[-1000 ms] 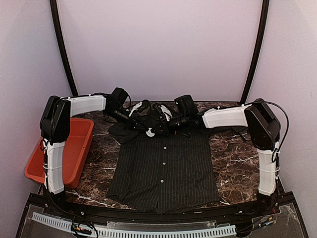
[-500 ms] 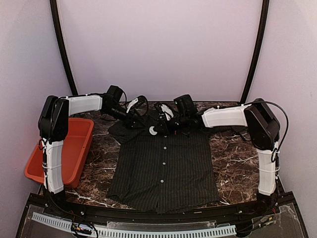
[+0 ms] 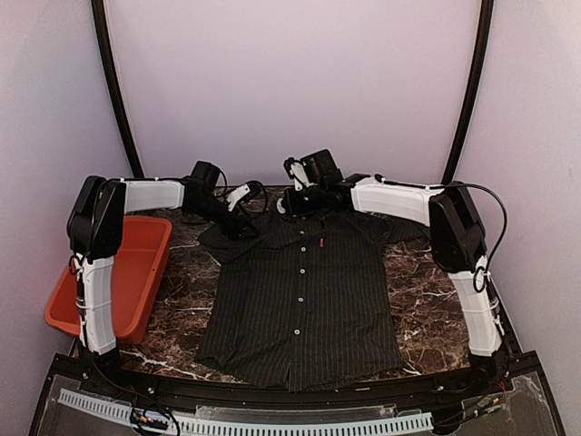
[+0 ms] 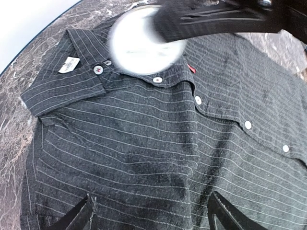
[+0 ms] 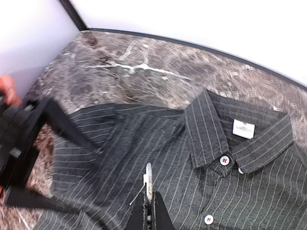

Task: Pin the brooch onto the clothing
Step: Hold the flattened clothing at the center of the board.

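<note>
The clothing (image 3: 300, 300), a dark pinstriped shirt with white buttons and a small red tag (image 3: 320, 242), lies flat on the marble table. My right gripper (image 5: 149, 207) is shut on the brooch (image 5: 149, 178), a white disc seen edge-on with its thin pin sticking out, held above the shirt (image 5: 201, 191) near the collar. In the left wrist view the brooch (image 4: 144, 45) is a blurred white disc over the shirt (image 4: 144, 143). My left gripper (image 4: 153, 218) is open over the cloth with nothing between its fingers. From above, the left gripper (image 3: 241, 218) hovers by the shirt's left shoulder and the right gripper (image 3: 289, 202) by the collar.
A red bin (image 3: 136, 272) stands on the table's left side beside the left arm. Bare marble (image 3: 427, 282) shows to the right of the shirt. A curved black rail and a pale wall close off the back.
My left gripper has opened and moved slightly to the left, still over the shirt. My right gripper has risen and moved toward the collar with the brooch still in it.
</note>
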Tool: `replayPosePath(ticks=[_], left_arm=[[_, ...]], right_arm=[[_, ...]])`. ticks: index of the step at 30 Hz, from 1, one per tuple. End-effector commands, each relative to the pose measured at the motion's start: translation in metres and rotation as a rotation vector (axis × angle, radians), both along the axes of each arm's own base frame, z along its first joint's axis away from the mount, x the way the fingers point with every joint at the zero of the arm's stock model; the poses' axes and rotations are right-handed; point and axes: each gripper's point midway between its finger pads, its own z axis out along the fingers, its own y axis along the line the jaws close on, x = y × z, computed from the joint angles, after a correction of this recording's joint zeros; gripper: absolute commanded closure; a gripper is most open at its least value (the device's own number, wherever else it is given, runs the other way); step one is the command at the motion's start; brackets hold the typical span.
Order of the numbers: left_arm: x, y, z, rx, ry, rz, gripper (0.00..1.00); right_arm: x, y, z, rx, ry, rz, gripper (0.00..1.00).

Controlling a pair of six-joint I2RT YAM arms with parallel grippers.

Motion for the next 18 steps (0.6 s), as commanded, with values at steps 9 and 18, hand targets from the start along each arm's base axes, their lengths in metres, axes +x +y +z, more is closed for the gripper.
replayPosePath(ticks=[9,18], left_arm=[[-0.017,-0.010,-0.018,0.116,-0.051,-0.058,0.27],[-0.018,-0.009,-0.027,0.151,-0.046,-0.061,0.49]], right_arm=[[-0.002,0.003,-0.052,-0.046,0.154,-0.126,1.00],[-0.017,0.019,-0.065,-0.025,0.202,-0.116,1.00]])
